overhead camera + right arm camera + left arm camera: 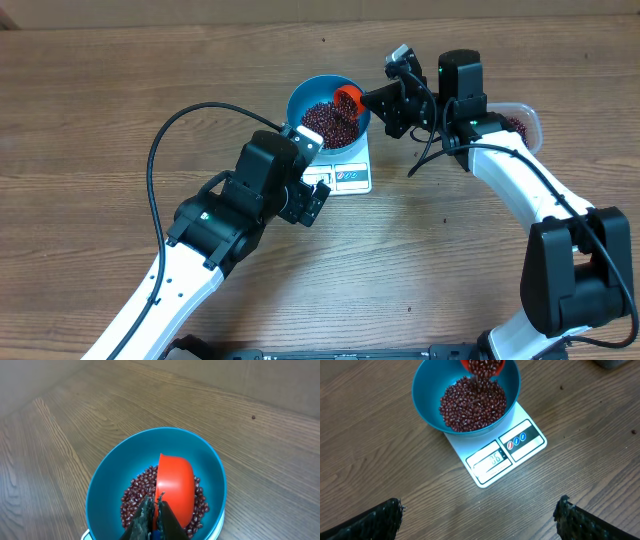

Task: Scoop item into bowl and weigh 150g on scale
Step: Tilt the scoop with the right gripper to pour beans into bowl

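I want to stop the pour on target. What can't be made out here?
- Left wrist view: scale readout, digits too small and blurred.
- Right wrist view: red scoop handle, covered by the right pincer.
- Right wrist view: scale almost wholly under the blue bowl.
- Overhead: clear tub, mostly behind the right arm.

I see a matt wood-grain table (pixel 370 460), a smooth plastic bowl (pixel 427 390) and scale (pixel 502 457), glossy beans (pixel 472 402), and my smooth orange plastic scoop (pixel 175 485).

white arms (pixel 515 185), black joints (pixel 262 175), black cables (pixel 152 165)
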